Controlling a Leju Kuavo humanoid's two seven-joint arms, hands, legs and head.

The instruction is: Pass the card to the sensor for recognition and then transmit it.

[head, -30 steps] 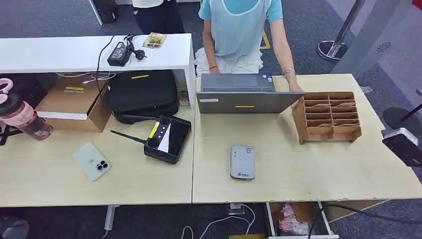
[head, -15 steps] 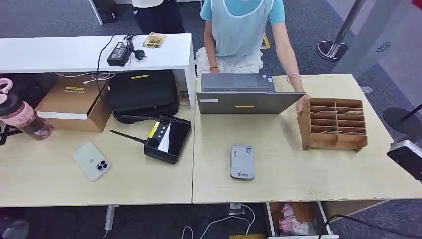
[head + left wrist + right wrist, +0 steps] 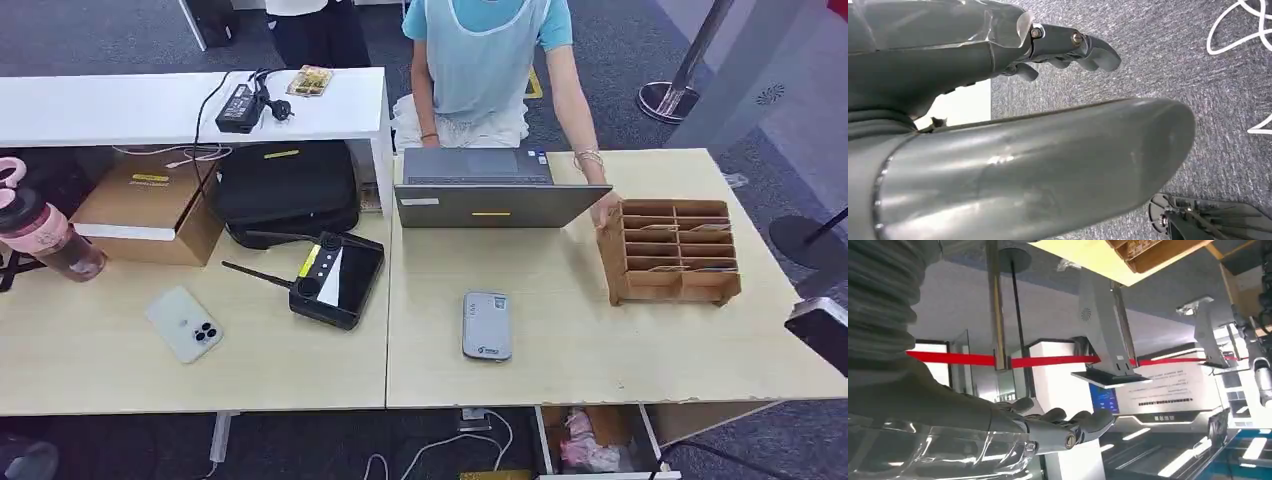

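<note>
Head view: thin cards in slotted brown wooden card rack (image 3: pixel 672 250) at right of pale wooden table (image 3: pixel 600 370); flat grey card sensor (image 3: pixel 487 325) centre, untouched. Nothing begun.

Left wrist view: left hand (image 3: pixel 1063 47) released, empty, above carpet.

Right wrist view: right hand (image 3: pixel 1063 427) loosely extended, empty.

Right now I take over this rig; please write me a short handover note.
Left hand: holds nothing, fingers loosely curled, hanging over the carpet.
Right hand: holds nothing, fingers apart, beside the table's right edge.
Wooden card rack: on the table, far right; a person's hand touches its left side. Cards lie in its slots.
Grey sensor: flat at the table's front, centre.
Done: nothing.
Left: take a card, present it to the sensor, hand it over.
</note>
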